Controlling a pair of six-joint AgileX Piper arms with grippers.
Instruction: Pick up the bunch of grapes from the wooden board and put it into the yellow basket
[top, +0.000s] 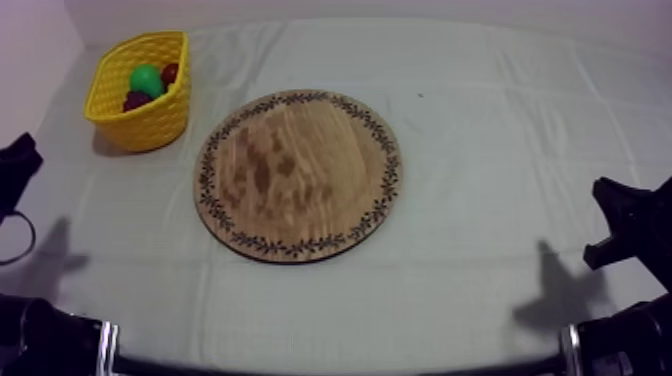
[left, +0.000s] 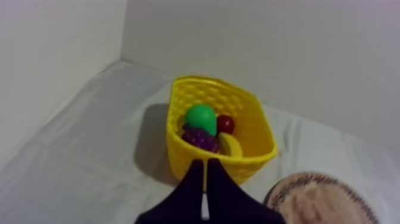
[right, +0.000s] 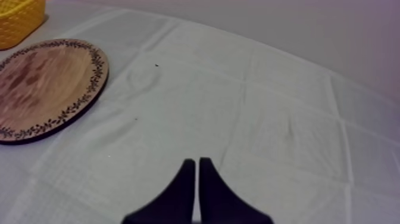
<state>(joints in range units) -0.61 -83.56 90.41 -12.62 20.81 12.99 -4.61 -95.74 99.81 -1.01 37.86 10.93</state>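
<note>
Left wrist view looks into the yellow basket (left: 184, 158), where the bunch of grapes (left: 199, 139) lies against a green pear (left: 200, 118), a small red fruit (left: 225, 124) and a banana (left: 231, 146), so the task seems done. The wooden board (top: 298, 175) is bare. The left fingers (left: 193, 182) and the right fingers (right: 186, 182) lie pressed together, holding nothing, the left still moving. A grey-white cloth (top: 500, 130) covers the tabletop; a pale wall (left: 268, 47) stands behind.

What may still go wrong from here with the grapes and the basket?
1. The left gripper points at the yellow basket, fingers shut; moving forward, it might push the basket.
2. The bunch of grapes lies close against the pear, so reaching in might knock fruit out.
</note>
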